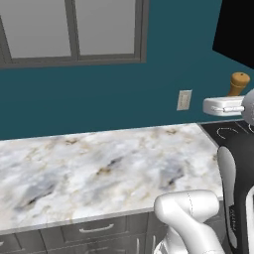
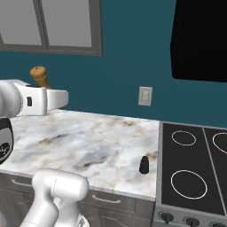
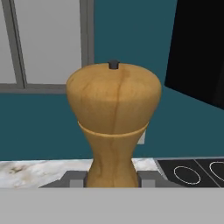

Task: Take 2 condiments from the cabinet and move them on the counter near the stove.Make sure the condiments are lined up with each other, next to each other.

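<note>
Nearest the hand camera, the wooden mill stands upright between the two dark finger tips, which press its narrow waist from either side; its broad rounded head has a small dark stud on top. The gripper is closed around this tan-orange mill and carries it in the air above the counter. In the right base view the mill's knob rises behind the white hand, which reaches out level over the marble, and in the left base view the same knob shows just above the hand near the right edge.

Below the hand, the white-grey marble counter with brown and dark veins runs over grey drawers with metal handles. The black shaker stands upright on the marble close to its front edge, just beside the left side of the stove and apart from it. The stove is a black glass cooktop with thin white ring burners and round knobs along its front.

Farther back, a white wall outlet sits on the teal wall above the counter. Higher up hangs a grey-framed glass-panel cabinet, and a black range hood hangs over the stove.
</note>
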